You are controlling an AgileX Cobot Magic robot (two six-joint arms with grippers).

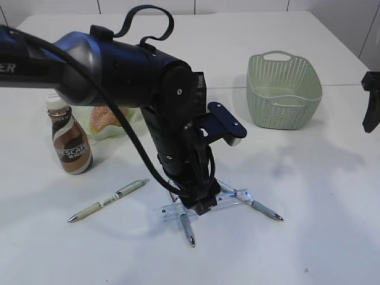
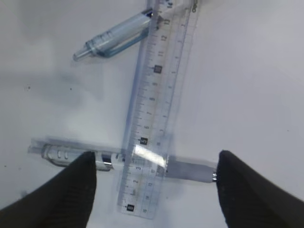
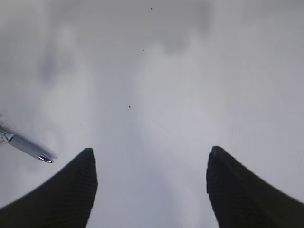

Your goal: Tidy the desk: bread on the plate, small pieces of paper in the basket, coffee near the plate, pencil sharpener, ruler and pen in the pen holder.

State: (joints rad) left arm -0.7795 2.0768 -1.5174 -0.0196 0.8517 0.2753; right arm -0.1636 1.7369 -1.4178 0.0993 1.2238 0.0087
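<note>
My left gripper is open and low over the desk, its fingers either side of the clear ruler. The ruler lies across a pen. A second pen also lies under the ruler, and a third lies to the left. The coffee stands at the left by the plate, which holds the bread. The basket is at the back right. My right gripper is open over bare desk. The pen holder is mostly hidden behind my left arm.
A pen tip shows at the left of the right wrist view. The desk's far edge runs along the wall. No paper scraps or pencil sharpener are in view.
</note>
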